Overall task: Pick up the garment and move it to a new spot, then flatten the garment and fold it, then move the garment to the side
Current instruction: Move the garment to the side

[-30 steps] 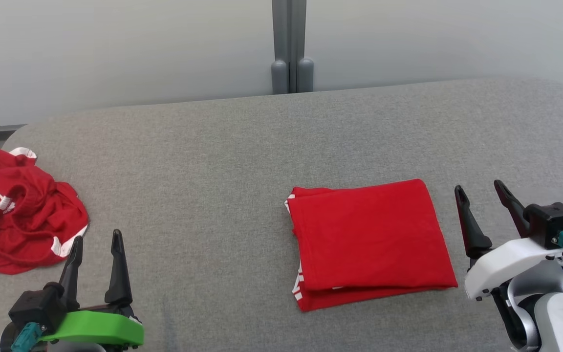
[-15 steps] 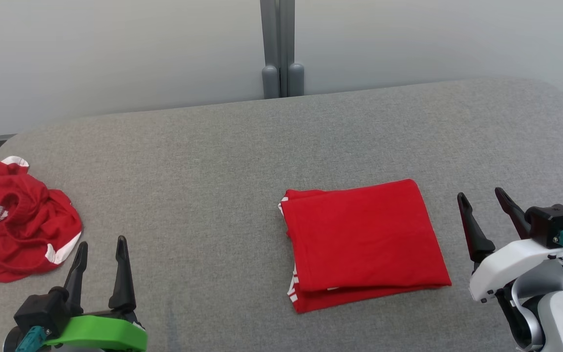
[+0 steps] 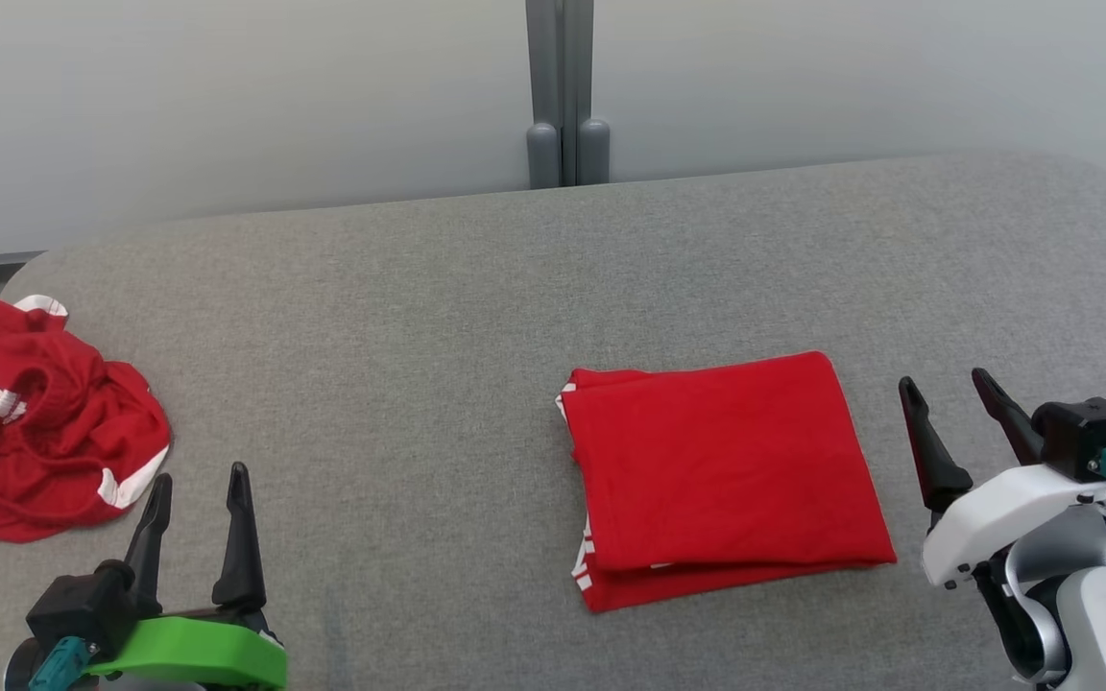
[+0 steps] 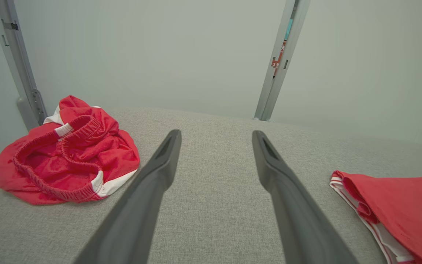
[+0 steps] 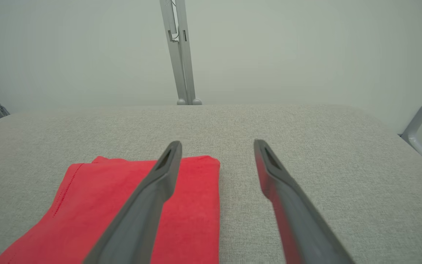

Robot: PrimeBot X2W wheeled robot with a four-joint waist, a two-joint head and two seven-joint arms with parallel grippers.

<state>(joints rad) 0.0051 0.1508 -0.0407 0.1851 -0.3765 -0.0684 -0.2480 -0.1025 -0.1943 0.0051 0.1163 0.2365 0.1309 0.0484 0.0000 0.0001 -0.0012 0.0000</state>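
Note:
A red garment lies folded into a neat rectangle on the grey table, right of centre; white stripes show at its left edge. The left wrist view has it at the right, the right wrist view at the lower left. My right gripper stands open just right of the folded garment, holding nothing. My left gripper stands open near the front left, empty. A second red garment with white trim lies crumpled at the table's left edge, a little left of and beyond my left gripper, also.
The grey fabric-covered table has rounded far corners. A pale wall with a grey upright post stands right behind it. Bare table surface spreads between the two garments and across the far half.
The head camera swung slightly, so the whole picture shifted left and back. The garments have not moved; both grippers sit slightly lower in the view than a second ago and remain open.

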